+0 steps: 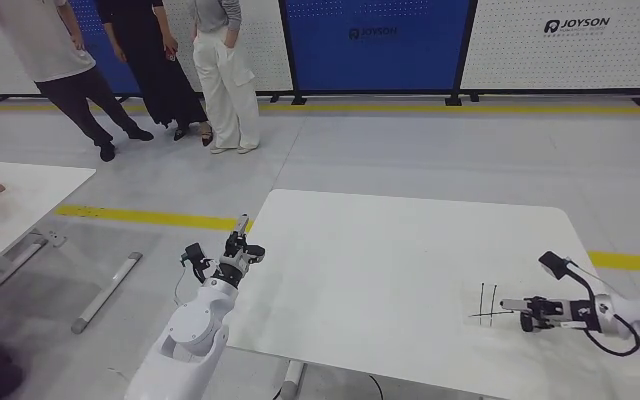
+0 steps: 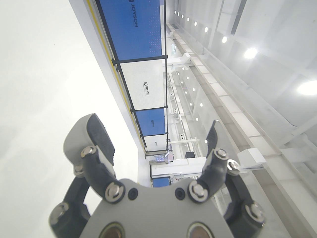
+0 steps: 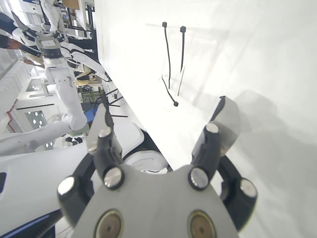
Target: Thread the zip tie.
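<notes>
at lower right of the top view, the open right hand (image 1: 508,305) hangs tilted downward just beside three black zip ties (image 1: 487,303) on the counter (image 1: 400,270). the open left hand (image 1: 241,226) points up at its left edge.

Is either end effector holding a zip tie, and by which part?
Nothing is held: left end effector and right end effector are open; zip ties lie on the table.

White rectangular table (image 1: 400,250), thin black zip ties (image 1: 488,298) near right edge, right gripper (image 1: 508,305) beside them, left gripper (image 1: 241,228) at left edge
</notes>
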You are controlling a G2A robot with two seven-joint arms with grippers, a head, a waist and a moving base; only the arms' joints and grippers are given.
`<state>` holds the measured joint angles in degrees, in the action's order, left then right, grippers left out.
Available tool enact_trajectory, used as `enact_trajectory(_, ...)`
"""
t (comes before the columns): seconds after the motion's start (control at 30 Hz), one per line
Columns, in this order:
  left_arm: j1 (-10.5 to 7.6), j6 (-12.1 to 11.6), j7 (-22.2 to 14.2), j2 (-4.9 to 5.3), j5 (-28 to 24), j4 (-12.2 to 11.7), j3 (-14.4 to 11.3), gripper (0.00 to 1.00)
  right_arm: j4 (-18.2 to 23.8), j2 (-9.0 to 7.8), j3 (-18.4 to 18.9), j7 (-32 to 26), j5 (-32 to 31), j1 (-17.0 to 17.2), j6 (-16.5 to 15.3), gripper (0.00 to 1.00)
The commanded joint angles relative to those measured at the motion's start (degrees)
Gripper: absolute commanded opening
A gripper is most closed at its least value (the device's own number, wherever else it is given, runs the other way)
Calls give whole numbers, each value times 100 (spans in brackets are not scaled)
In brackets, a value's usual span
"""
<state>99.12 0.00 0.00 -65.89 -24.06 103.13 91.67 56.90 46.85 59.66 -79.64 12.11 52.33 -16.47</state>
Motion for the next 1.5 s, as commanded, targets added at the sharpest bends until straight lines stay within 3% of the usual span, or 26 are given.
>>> enact_trajectory(0.0,0,0,0,0,0,0,0,100,-119,21,-115,0,28,-98,-24,49)
enact_trajectory(0.33,0,0,0,0,0,0,0,100,-594,45,-440,0,246,-349,-234,45)
enact_trajectory(0.77,0,0,0,0,0,0,0,100,-761,-38,-863,0,705,-528,-301,39)
enact_trajectory(1.07,0,0,0,0,0,0,0,100,-900,-64,-1046,0,859,-644,-301,28)
enact_trajectory(1.47,0,0,0,0,0,0,0,100,-1028,-54,-1221,0,959,-752,-301,25)
